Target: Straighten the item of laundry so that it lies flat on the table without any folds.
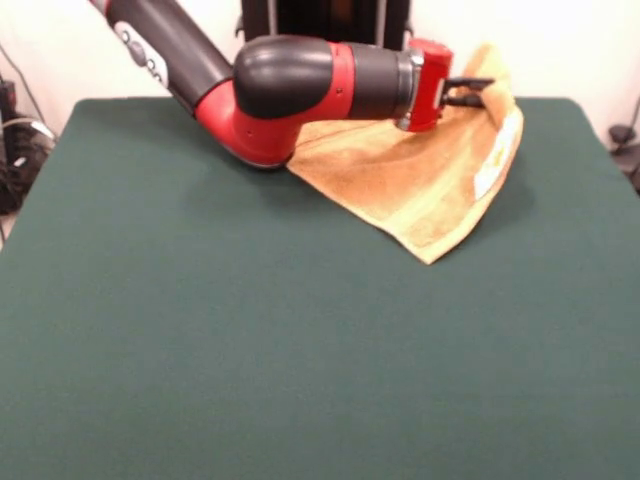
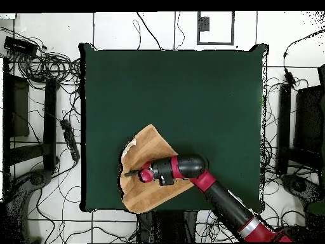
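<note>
The orange-tan towel (image 1: pixel 420 185) lies at the table's far side in the front view, with one corner pointing toward the camera and a white label (image 1: pixel 490 165) along its right edge. Its far right edge is lifted off the dark green table (image 1: pixel 300 350) and rises above my gripper (image 1: pixel 482 92). My gripper reaches sideways from the red wrist, and its black fingers are shut on that raised towel edge. In the overhead view the towel (image 2: pixel 149 149) sits near the table's (image 2: pixel 190 95) bottom left corner, with the gripper (image 2: pixel 131 172) at its left edge and the arm lying across it.
The arm's red and black elbow (image 1: pixel 270 100) hangs low over the table beside the towel. Cables (image 2: pixel 57 127) and dark equipment (image 2: pixel 305 121) lie on the floor around the table. The robot's pedestal (image 1: pixel 325 20) stands behind the table's far edge.
</note>
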Available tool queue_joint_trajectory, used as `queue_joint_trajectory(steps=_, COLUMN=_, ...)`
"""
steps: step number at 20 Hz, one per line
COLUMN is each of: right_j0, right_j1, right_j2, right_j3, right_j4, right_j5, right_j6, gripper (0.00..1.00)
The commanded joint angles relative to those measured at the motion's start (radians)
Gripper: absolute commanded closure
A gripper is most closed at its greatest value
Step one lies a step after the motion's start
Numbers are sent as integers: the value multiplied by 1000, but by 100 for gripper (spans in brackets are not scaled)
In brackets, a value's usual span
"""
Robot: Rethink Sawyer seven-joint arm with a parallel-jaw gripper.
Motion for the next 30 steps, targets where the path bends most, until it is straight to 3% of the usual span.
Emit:
queue_joint_trajectory(steps=1, right_j0=58, right_j1=78, right_j2=27, right_j3=-240, right_j4=11, right_j5=-29, right_j6=-251, gripper=100)
queue_joint_trajectory(steps=2, right_j0=49, right_j1=89, right_j2=29, right_j3=-238, right_j4=8, right_j5=-60, right_j6=-239, gripper=0)
queue_joint_trajectory(steps=8, right_j0=48, right_j1=71, right_j2=36, right_j3=-224, right_j4=-41, right_j5=-159, right_j6=-207, gripper=0)
queue_joint_trajectory(steps=17, right_j0=62, right_j1=68, right_j2=24, right_j3=-218, right_j4=-25, right_j5=-189, right_j6=-183, gripper=0)
queue_joint_trajectory(steps=20, right_j0=76, right_j1=27, right_j2=25, right_j3=-202, right_j4=-52, right_j5=-233, right_j6=-143, gripper=0)
queue_joint_trajectory(steps=23, right_j0=122, right_j1=-114, right_j2=6, right_j3=-156, right_j4=-140, right_j5=-369, right_j6=7, gripper=0)
queue_joint_trajectory(steps=26, right_j0=254, right_j1=-400, right_j2=-100, right_j3=-78, right_j4=-231, right_j5=-550, right_j6=328, gripper=0)
queue_joint_trajectory(steps=28, right_j0=358, right_j1=-565, right_j2=-203, right_j3=-35, right_j4=-239, right_j5=-632, right_j6=497, gripper=0)
queue_joint_trajectory(steps=30, right_j0=436, right_j1=-665, right_j2=-290, right_j3=-5, right_j4=-215, right_j5=-686, right_j6=577, gripper=0)
